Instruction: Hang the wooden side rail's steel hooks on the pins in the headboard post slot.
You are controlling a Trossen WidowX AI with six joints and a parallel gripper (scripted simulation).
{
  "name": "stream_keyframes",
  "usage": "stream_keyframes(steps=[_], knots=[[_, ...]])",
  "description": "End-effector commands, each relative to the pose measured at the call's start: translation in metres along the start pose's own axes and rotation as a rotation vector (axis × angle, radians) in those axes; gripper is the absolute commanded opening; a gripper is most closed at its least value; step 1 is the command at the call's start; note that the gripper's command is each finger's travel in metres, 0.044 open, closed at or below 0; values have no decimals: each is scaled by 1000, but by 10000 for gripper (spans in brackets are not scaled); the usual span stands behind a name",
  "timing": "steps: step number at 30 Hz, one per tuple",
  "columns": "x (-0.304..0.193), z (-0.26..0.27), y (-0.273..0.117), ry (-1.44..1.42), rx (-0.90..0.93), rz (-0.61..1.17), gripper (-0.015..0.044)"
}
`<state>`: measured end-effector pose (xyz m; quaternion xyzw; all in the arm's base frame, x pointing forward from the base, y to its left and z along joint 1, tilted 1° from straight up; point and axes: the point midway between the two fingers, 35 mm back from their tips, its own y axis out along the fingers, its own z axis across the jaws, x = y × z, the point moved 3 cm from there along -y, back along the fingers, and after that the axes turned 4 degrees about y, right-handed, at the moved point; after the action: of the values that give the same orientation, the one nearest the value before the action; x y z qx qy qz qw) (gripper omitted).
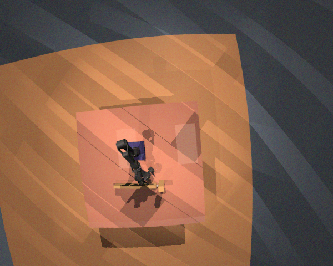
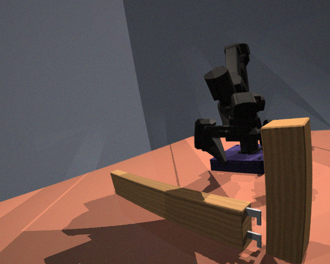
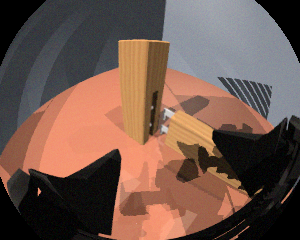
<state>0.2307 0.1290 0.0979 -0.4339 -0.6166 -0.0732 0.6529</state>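
Observation:
The wooden side rail (image 1: 120, 185) (image 2: 187, 210) (image 3: 190, 131) rests on the table on its narrow edge. Its two steel hooks, upper (image 2: 253, 213) (image 3: 167, 113) and lower (image 2: 253, 236) (image 3: 164, 129), point down and stand a small gap short of the headboard post (image 1: 161, 185) (image 2: 284, 184) (image 3: 132, 90). The post is upright, and its dark slot (image 3: 154, 110) faces the rail's hook end; small pins show in it. My gripper (image 1: 148, 179) (image 3: 169, 146) is open and empty, above the table on the robot-base side of the rail, near the hook end. One finger is hidden behind the post in the exterior view.
The arm's blue base (image 1: 141, 148) (image 2: 236, 166) stands behind the rail on the salmon table top (image 1: 103, 128). Two pale rectangles, right (image 1: 186, 143) and left, show on the table. The post stands taller than the rail, close to its hook end.

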Motion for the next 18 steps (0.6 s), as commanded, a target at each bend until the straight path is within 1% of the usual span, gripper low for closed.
stream_keyframes(steps=[1,10,18], knots=[[10,-12,6,-47,55,51,440],[30,-41,10,-123,219,144,440],[49,-63,5,-169,376,156,440]])
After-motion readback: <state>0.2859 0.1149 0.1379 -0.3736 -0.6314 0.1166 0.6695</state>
